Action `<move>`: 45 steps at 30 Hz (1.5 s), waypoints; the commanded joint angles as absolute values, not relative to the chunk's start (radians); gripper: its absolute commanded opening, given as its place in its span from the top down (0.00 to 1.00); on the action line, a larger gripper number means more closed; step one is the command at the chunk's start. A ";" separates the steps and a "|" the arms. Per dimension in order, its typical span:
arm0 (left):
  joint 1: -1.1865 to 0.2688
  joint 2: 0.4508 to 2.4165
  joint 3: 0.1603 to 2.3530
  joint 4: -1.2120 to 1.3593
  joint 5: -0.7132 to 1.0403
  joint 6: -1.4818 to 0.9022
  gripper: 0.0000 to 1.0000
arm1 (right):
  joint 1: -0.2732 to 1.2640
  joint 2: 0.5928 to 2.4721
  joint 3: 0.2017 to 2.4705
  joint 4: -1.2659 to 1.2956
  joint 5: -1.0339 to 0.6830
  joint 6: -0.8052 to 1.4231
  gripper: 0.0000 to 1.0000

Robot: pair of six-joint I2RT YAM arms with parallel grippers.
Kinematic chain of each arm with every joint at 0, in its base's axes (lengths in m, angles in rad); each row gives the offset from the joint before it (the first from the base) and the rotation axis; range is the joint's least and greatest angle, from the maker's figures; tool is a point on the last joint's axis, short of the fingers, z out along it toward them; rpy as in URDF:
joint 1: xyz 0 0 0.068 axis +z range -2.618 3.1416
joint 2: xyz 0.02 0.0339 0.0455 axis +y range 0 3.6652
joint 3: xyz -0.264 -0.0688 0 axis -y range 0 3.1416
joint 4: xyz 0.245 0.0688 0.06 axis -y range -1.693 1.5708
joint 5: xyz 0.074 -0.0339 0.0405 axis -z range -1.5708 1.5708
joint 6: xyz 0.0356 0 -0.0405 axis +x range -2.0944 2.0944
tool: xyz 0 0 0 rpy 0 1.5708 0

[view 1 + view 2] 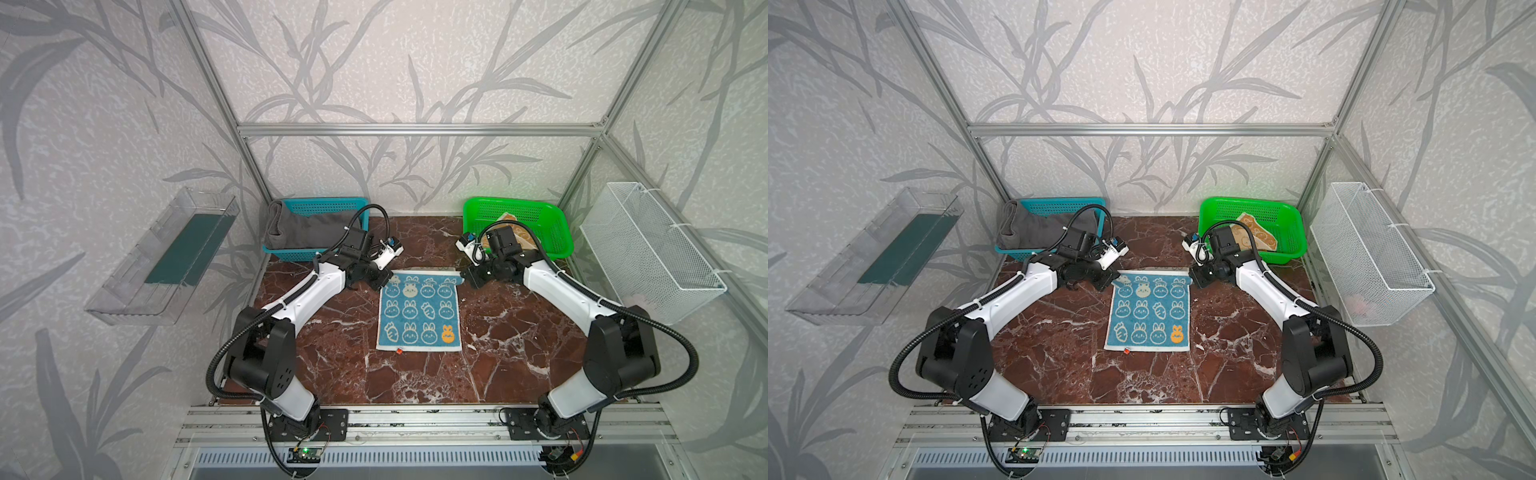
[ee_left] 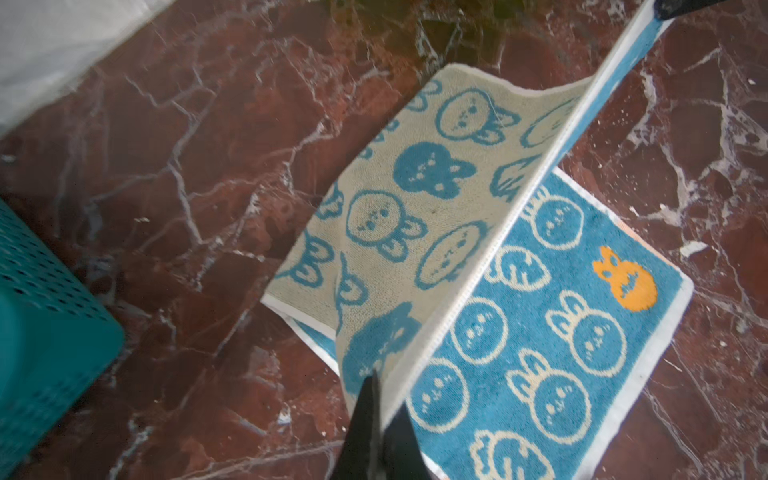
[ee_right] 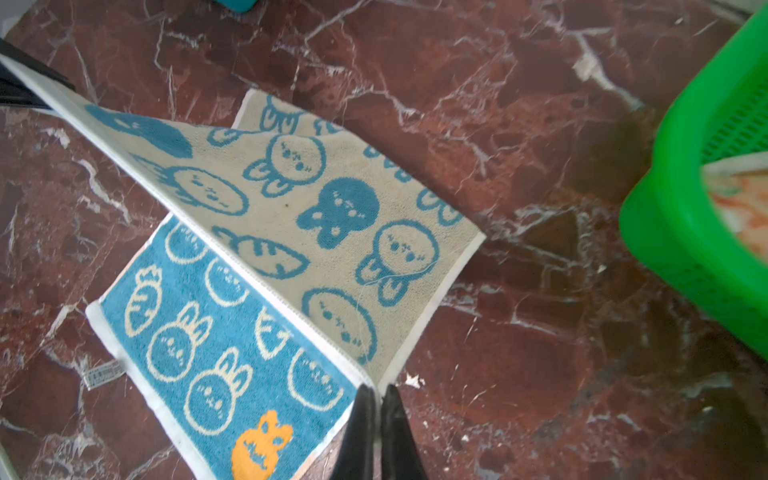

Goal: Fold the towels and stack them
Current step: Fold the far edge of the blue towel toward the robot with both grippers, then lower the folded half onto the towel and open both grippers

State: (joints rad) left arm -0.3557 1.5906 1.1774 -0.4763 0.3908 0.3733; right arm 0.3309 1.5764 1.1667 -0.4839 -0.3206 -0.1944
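Mid-desk in both top views, the blue towel lies with its near part flat on the desk. The left end effector is clamped on its far left corner and the right end effector on its far right corner. At the desk's far left corner, a grey towel fills a teal basket. At the far right corner, an orange towel lies in a green basket.

Left wrist view: the left end effector pinches a lifted corner, and the towel's cream underside hangs over the blue face.

Right wrist view: the right end effector grips the other corner. The hem runs taut between both.
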 commanded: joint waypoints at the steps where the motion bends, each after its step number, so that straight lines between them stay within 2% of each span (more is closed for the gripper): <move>1: -0.362 1.542 1.146 -0.580 0.359 0.363 1.00 | 0.346 1.513 1.122 -0.549 -0.238 -0.211 1.00; 6: -0.417 1.488 1.104 -0.630 0.251 0.408 1.00 | 0.404 1.424 1.020 -0.534 -0.213 -0.261 1.00; 14: -0.476 1.428 1.082 -0.669 0.202 0.420 1.00 | 0.473 1.310 0.895 -0.474 -0.206 -0.322 1.00; 25: -0.543 1.496 1.055 -0.694 0.212 0.319 1.00 | 0.537 1.308 0.807 -0.449 -0.143 -0.382 1.00; 34: -0.560 1.568 1.055 -0.766 0.166 0.256 0.97 | 0.610 1.297 0.768 -0.466 -0.161 -0.462 0.99; 36: -0.563 1.570 1.051 -0.769 0.174 0.247 0.93 | 0.615 1.300 0.766 -0.487 -0.159 -0.467 0.96; 38: -0.565 1.569 1.048 -0.770 0.177 0.230 0.85 | 0.622 1.302 0.771 -0.522 -0.161 -0.486 0.92; 40: -0.568 1.565 1.042 -0.772 0.177 0.218 0.67 | 0.631 1.301 0.778 -0.572 -0.164 -0.517 0.86; 42: -0.572 1.559 1.040 -0.781 0.180 0.208 0.53 | 0.638 1.295 0.779 -0.601 -0.149 -0.537 0.83; 44: -0.573 1.549 1.040 -0.794 0.195 0.200 0.48 | 0.640 1.286 0.780 -0.624 -0.154 -0.556 0.78; 45: -0.574 1.542 1.040 -0.798 0.201 0.196 0.47 | 0.640 1.281 0.784 -0.641 -0.168 -0.565 0.71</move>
State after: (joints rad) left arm -0.5671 1.5665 1.0492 -0.7528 0.1856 0.2153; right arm 0.6327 1.3125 0.7765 -0.5564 -0.1581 -0.5152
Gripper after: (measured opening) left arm 0.518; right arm 0.261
